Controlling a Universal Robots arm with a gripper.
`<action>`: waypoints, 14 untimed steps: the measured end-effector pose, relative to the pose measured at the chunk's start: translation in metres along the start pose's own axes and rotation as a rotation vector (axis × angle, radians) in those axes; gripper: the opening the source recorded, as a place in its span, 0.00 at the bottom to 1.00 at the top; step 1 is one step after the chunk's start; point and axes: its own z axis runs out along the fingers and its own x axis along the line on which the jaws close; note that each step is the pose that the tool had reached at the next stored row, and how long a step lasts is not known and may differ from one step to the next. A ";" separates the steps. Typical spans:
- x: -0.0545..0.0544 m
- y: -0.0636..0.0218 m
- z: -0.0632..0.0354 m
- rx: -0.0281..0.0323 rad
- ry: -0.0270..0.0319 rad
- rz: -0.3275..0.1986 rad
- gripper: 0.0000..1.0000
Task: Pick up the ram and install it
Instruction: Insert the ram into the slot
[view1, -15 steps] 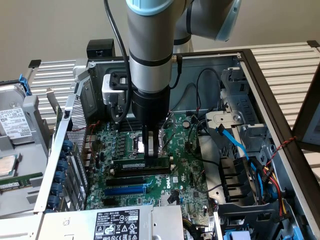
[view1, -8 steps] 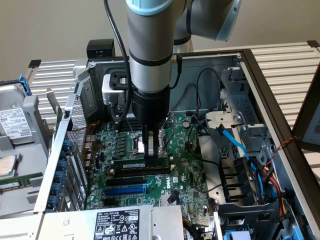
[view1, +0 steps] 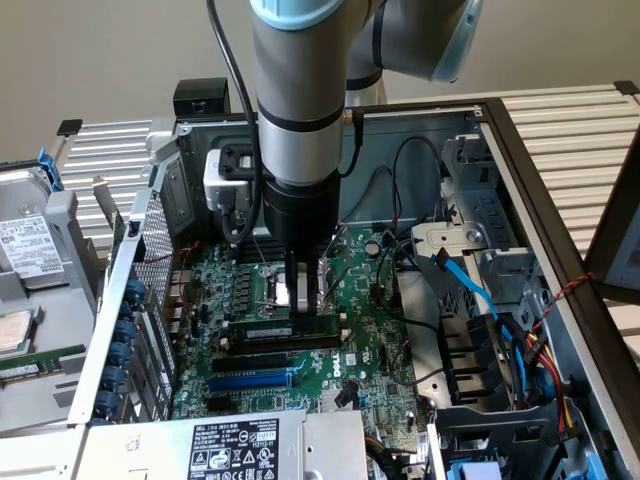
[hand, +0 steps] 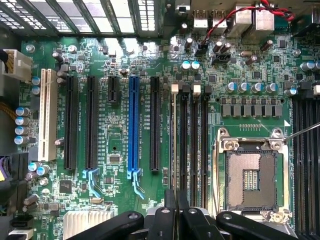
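Gripper (view1: 308, 298) pinches the ram (view1: 285, 331) mid-span, edge-up at the memory slot nearest the blue expansion slot (view1: 250, 380). Risks: slight tilt or notch offset jams one end, and the latches (hand: 174, 88) may not catch.

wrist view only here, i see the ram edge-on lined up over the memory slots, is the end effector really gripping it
observer: Yes. In the exterior view the end effector is closed on the top edge of the ram, which lies level and low over the motherboard. I cannot tell whether it is seated.
operator: ok any cables close to the arm
observer: A blue cable curves down at the exterior view's right of the motherboard, apart from the end effector.
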 end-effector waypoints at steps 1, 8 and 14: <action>0.000 0.0000 0.0001 0.0017 -0.0003 0.000 0.12; 0.000 0.0003 0.0000 0.0022 -0.0096 0.000 0.12; 0.000 0.0019 0.0002 0.0022 -0.0101 0.000 0.12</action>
